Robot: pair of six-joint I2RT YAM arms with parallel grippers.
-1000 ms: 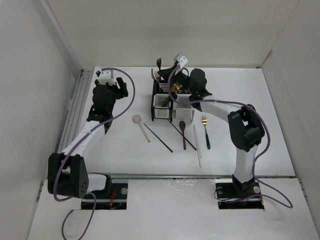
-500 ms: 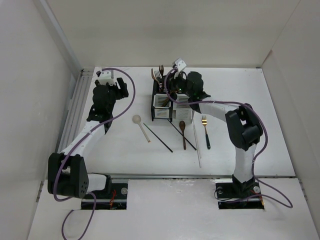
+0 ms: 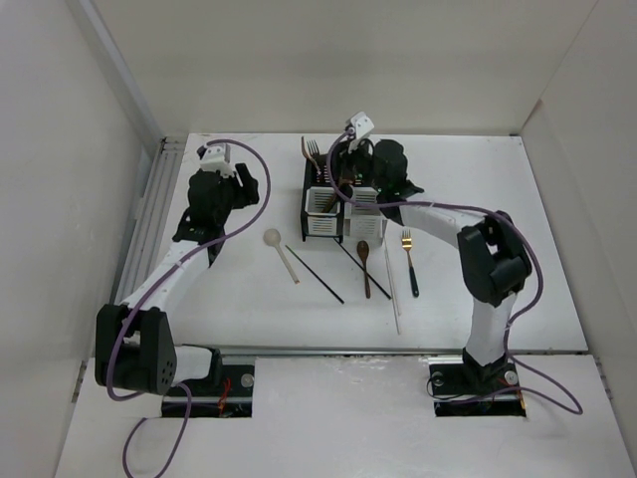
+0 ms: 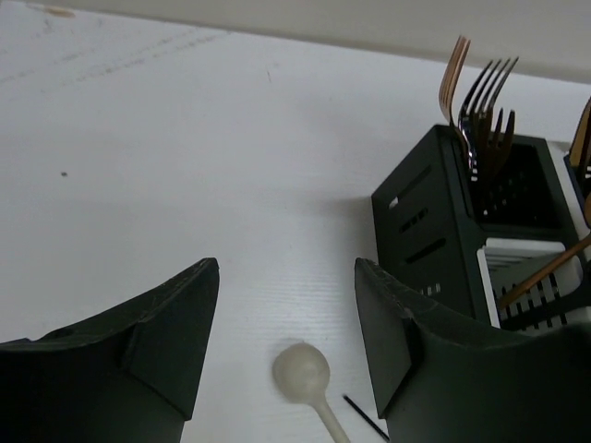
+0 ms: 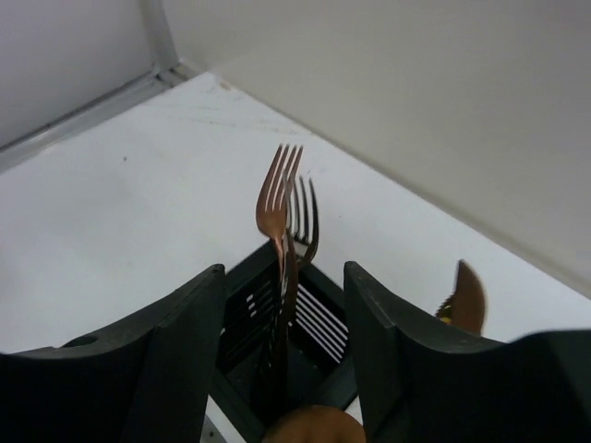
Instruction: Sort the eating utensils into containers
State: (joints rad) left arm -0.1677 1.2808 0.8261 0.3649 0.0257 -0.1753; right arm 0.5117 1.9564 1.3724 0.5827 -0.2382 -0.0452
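Note:
The containers (image 3: 320,225) stand at mid-table; copper and dark forks (image 3: 313,151) and a wooden spoon stand in them. My right gripper (image 3: 344,173) hovers open right above them. In the right wrist view its jaws (image 5: 283,277) straddle the forks (image 5: 282,198) in the back compartment (image 5: 242,273) without touching them. My left gripper (image 3: 237,189) is open left of the containers, above the cream spoon (image 3: 280,251). The left wrist view shows that spoon's bowl (image 4: 301,374) on the table below the gap of the left gripper (image 4: 286,277).
Lying in front of the containers are a black chopstick (image 3: 316,274), a wooden spoon (image 3: 364,261), a white chopstick (image 3: 392,289) and a gold fork with a dark handle (image 3: 409,261). A metal rail (image 3: 149,214) runs along the table's left edge. White walls enclose the table.
My right gripper went from shut to open and let a fork down into the back compartment. The left gripper sank a little and turned slightly.

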